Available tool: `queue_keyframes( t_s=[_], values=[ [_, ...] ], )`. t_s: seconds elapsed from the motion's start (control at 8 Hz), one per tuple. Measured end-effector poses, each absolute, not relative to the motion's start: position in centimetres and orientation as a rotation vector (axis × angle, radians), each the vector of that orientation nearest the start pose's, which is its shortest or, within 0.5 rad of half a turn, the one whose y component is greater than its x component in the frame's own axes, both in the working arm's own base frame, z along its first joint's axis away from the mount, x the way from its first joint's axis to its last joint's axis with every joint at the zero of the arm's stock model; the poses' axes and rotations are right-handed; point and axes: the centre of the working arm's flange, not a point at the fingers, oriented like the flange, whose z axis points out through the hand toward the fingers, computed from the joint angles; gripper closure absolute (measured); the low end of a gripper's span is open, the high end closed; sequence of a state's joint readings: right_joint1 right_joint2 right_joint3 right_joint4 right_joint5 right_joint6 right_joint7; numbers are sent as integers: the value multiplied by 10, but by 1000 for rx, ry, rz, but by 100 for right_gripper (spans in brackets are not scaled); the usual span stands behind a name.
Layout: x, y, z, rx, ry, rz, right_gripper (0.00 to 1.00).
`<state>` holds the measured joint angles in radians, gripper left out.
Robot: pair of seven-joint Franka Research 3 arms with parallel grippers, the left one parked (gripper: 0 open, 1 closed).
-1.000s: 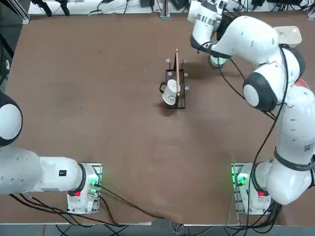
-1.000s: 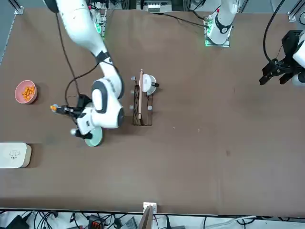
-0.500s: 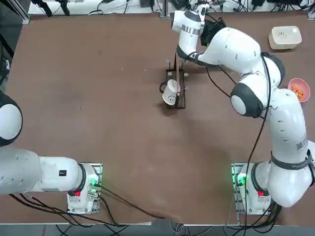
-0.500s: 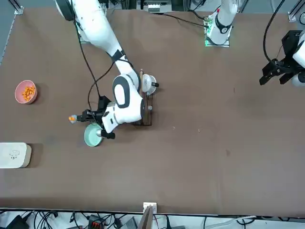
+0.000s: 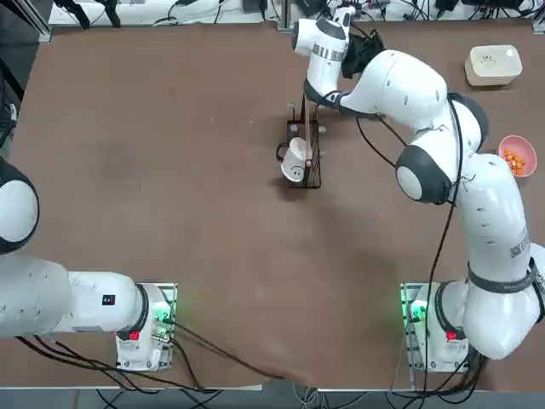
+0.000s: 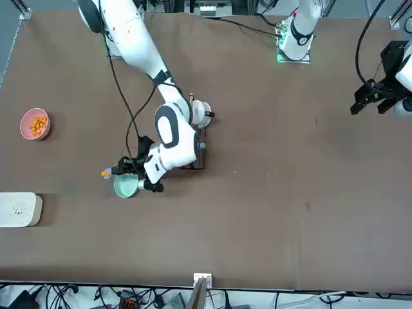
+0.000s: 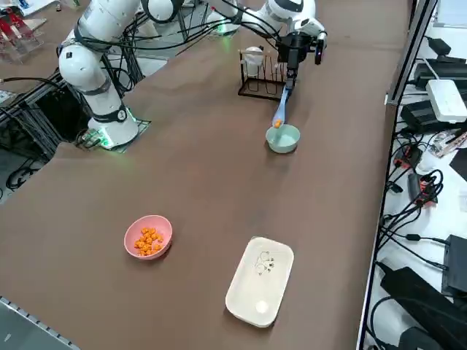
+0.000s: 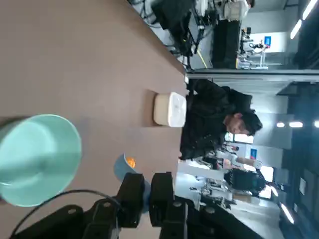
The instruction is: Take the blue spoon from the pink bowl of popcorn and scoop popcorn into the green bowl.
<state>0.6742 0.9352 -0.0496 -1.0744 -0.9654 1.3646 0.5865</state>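
Observation:
My right gripper [image 6: 125, 170] is shut on the handle of the blue spoon [image 7: 281, 108]. The spoon points down and away from the hand, with a piece of orange popcorn [image 7: 277, 124] in its scoop. That scoop hangs just above the rim of the mint-green bowl [image 7: 283, 138]. In the wrist view the green bowl [image 8: 40, 158] lies beside the spoon's scoop [image 8: 121, 167], and its inside looks pale and bare. The pink bowl [image 7: 148, 236], with several popcorn pieces in it, stands far off near the table's right edge [image 5: 517, 156].
A dark wire rack [image 6: 193, 145] holding a white mug [image 6: 201, 112] stands right beside my wrist. A white rounded box [image 7: 260, 281] lies near the pink bowl. Beyond the table's far edge sits a person in black [image 8: 214, 124].
My right arm has swung away from the pink bowl towards the rack, carrying the loaded spoon over to the green bowl. The bowls and the rack have stayed put.

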Motion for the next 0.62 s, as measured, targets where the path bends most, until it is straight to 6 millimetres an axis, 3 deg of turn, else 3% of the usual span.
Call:
queue_keyframes(
  t_s=[0.38,0.62],
  values=[
    [628,367,278,2086,173,117,89],
    [630,362,274,2230,111,48,89]
  ],
)
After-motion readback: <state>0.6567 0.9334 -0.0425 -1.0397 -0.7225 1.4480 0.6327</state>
